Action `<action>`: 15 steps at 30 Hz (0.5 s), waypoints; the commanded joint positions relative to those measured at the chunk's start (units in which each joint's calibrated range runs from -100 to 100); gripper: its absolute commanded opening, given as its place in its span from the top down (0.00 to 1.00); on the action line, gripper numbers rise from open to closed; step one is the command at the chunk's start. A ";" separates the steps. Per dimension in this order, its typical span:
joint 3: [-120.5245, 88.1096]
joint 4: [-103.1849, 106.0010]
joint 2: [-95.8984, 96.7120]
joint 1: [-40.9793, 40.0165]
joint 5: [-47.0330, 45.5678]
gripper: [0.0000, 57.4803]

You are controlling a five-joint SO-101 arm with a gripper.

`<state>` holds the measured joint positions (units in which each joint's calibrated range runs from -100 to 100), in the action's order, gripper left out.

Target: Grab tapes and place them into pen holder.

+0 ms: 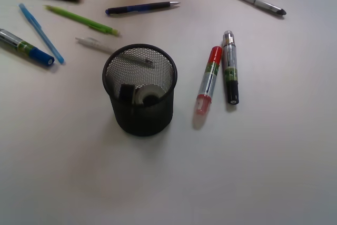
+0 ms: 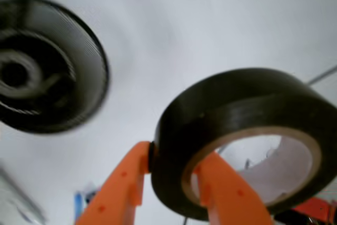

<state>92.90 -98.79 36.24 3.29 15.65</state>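
Wrist view: the orange plastic claw [image 2: 171, 183] pinches the wall of a large dark brown-black tape roll with a pale inner core [image 2: 247, 135], one finger outside, one inside the core. The roll is held above the white desk [image 2: 210, 19], right of the round black wire-mesh pen holder [image 2: 50, 64]. Front view: the holder [image 1: 139, 90] already contains a whitish roll [image 1: 150, 95] and a dark one [image 1: 127, 93]. The held roll looks light and stiff, its outer face probably slick; gripping through the wall seems secure. The holder is motion-blurred in the wrist view, and the arm is cut off at the far edge of the front view.
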 commanded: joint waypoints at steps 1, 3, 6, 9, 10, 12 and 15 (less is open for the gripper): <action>-11.02 -0.86 -7.64 -11.78 6.74 1.00; -18.35 -0.77 -7.72 -14.54 10.35 1.00; -29.04 -0.68 -7.81 -15.82 14.26 1.00; -34.21 -0.60 -8.23 -14.62 14.36 1.00; -34.57 -0.60 -8.32 -12.90 12.84 1.00; -34.48 -0.60 -8.49 -11.03 11.14 1.00; -34.48 -0.60 -8.40 -10.58 11.04 1.00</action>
<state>58.13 -98.79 31.71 -8.03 27.28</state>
